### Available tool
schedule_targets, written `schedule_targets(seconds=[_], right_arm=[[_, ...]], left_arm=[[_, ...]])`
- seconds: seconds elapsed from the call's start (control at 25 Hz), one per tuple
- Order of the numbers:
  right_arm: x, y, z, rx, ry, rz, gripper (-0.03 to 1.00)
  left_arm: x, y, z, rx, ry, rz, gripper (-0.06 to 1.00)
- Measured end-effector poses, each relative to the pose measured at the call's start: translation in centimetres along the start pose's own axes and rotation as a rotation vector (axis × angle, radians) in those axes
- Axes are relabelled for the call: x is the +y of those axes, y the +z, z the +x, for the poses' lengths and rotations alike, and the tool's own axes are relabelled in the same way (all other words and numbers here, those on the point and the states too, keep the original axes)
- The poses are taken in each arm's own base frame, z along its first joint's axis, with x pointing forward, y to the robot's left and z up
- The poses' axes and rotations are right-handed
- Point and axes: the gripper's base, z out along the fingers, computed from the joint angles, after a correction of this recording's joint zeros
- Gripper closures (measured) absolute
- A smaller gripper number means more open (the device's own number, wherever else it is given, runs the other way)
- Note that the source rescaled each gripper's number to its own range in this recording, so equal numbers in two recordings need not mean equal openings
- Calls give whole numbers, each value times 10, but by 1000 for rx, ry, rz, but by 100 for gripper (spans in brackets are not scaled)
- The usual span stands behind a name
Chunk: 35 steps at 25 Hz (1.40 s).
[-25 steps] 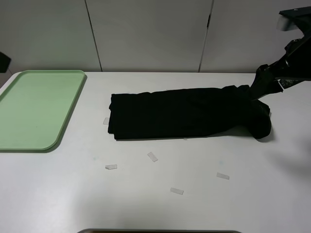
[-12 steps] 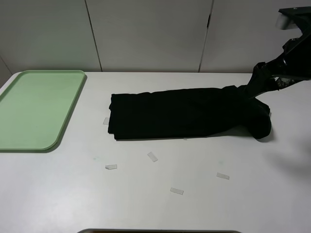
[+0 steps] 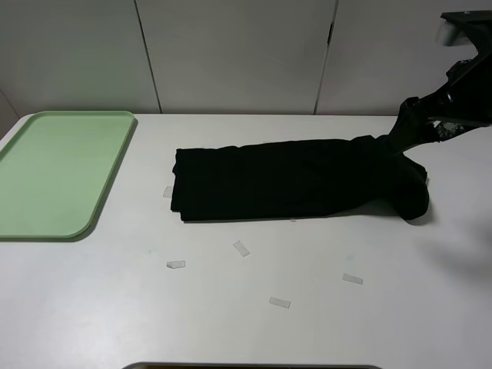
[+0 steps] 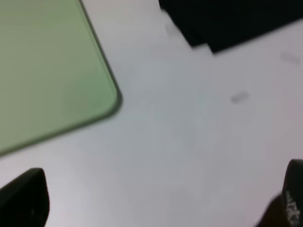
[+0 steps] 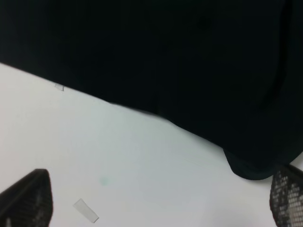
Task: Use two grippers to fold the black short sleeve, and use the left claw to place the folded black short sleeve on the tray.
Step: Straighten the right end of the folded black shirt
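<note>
A wall of flat pale grey panels [image 3: 231, 54] is being divided by thin dark vertical seams [image 3: 147, 54]. In front of it, a broad matte white table top [image 3: 254, 330] is being lit softly and evenly, and a few small translucent tape strips [image 3: 241, 247] are being shown scattered across its near half.

Tray [image 3: 61, 169] clipped at edge, right arm [image 3: 465, 96] cropped, left wrist view blurred

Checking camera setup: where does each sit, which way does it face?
Exterior high: mounted high, looking down on table, tray, shirt; right arm at right edge.
Left wrist: over table, facing tray corner and shirt end; left claw tips show.
Right wrist: close above shirt; right claw tips show.
Shared: shirt in all.
</note>
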Motion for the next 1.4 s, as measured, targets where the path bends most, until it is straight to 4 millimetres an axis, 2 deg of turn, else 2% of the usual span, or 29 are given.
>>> schedule_targets(seconds=[0.12, 0.48, 1.12, 1.24, 1.4], right_arm=[[0, 0, 0, 0, 0, 0, -3], [0, 0, -1, -11, 0, 5, -3], [-10, -1, -13, -142, 34, 102, -3], [-16, 4, -15, -145, 64, 149, -3], [-34, 23, -12, -87, 150, 177, -3]], left_arm=[[-1, 9, 7, 43, -13, 8, -4], [-1, 9, 7, 44, -19, 9, -4], [-1, 9, 7, 44, -21, 9, -4], [-1, 9, 7, 44, -21, 9, -4], [-1, 9, 7, 44, -21, 9, -4]])
